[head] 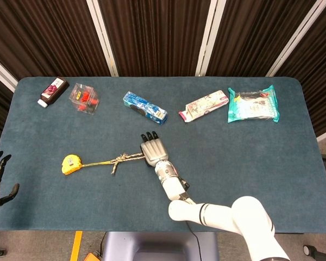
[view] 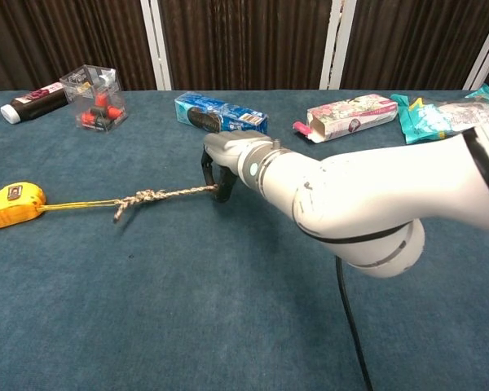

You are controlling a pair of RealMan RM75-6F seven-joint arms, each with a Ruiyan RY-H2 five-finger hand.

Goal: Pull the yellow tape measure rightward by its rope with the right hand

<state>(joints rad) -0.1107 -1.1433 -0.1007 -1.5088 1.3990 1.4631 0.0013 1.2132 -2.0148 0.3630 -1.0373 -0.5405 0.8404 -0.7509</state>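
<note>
With my right hand [view: 228,159] palm-down and its fingers [view: 222,189] curled onto the end of the rope [view: 175,193], the yellow tape measure [head: 70,163] lying far out left on the table [head: 250,163], I risk the braid slipping free if I tug too sharply.

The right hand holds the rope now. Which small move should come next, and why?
Probably draw the right hand a little further right, low over the table. It grips the rope, which runs nearly straight to the yellow tape measure, so the pull should drag it.
</note>
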